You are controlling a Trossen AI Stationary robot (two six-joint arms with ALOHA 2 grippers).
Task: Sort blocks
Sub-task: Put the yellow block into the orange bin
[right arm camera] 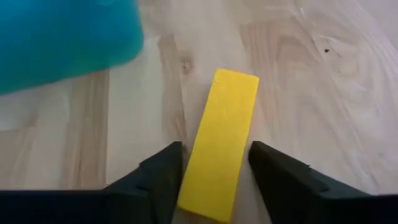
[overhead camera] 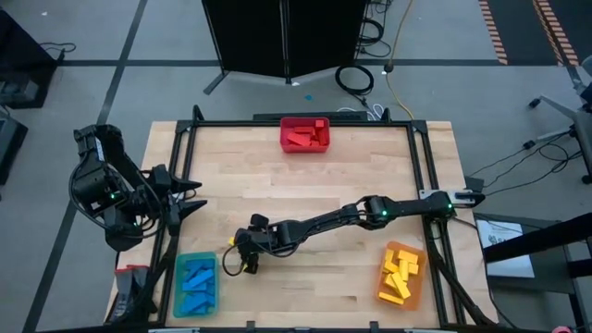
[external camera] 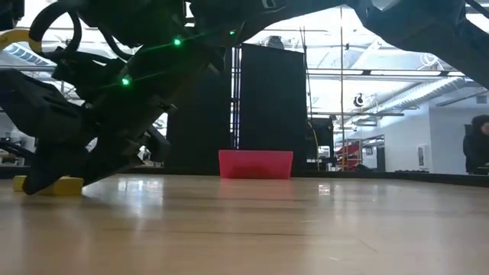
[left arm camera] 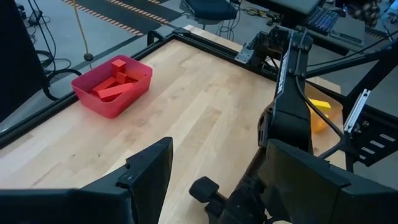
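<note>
A yellow block [right arm camera: 221, 143] lies flat on the wooden table [overhead camera: 314, 199], just off the teal bin [right arm camera: 62, 37]; the low view shows it [external camera: 65, 185] under the arm. My right gripper [right arm camera: 214, 155] slants down over the block's near end, open, one finger along each long side. It reaches across the table to the near left [overhead camera: 242, 257]. My left gripper [overhead camera: 190, 199] waits open, raised above the table's left edge, holding nothing. My right gripper's fingers [right arm camera: 165, 171] stand close beside both long sides of the yellow block at its near end [right arm camera: 208, 193], slanting down and lying along it. Only slivers of gap show, and whether the fingers touch the block I cannot tell. The block rests flat on the table.
The teal bin [overhead camera: 196, 284] at the near left holds blue blocks. A red bin [overhead camera: 305, 135] with red blocks stands at the far edge. At the near right, an orange bin [overhead camera: 401, 275] holds yellow blocks. A black rail [overhead camera: 180, 185] frames the table.
</note>
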